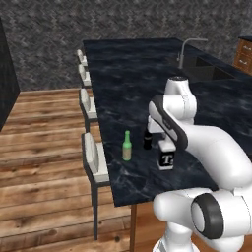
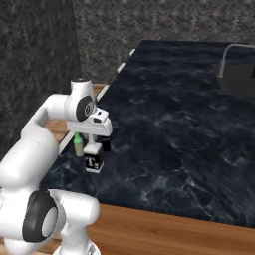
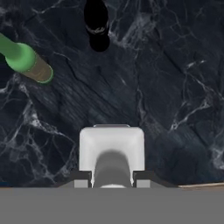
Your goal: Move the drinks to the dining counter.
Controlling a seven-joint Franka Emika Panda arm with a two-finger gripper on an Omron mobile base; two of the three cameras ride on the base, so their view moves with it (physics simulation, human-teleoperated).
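My gripper (image 1: 166, 146) (image 2: 92, 148) (image 3: 112, 183) is shut on the white cap of the squat clear bottle with a black "T" label (image 1: 167, 160) (image 2: 93, 162) (image 3: 112, 148). The bottle is upright at the surface of the dining counter (image 1: 128, 83) (image 2: 174, 99) (image 3: 170, 87), near its front corner; whether it rests on the marble I cannot tell. Just beyond it stand the slim black bottle (image 1: 147, 139) (image 2: 105, 144) (image 3: 97, 24) and, to its left, the slim green bottle (image 1: 127, 146) (image 2: 78, 145) (image 3: 26, 61), both upright on the counter.
White-seated stools (image 1: 93, 158) line the counter's left side over a wooden floor. A faucet (image 1: 189, 49) (image 2: 231, 55) and sink (image 1: 211, 71) (image 2: 244, 82) sit at the far right. Wooden drawers (image 1: 243, 54) stand at the back right. Broad bare marble stretches beyond the bottles.
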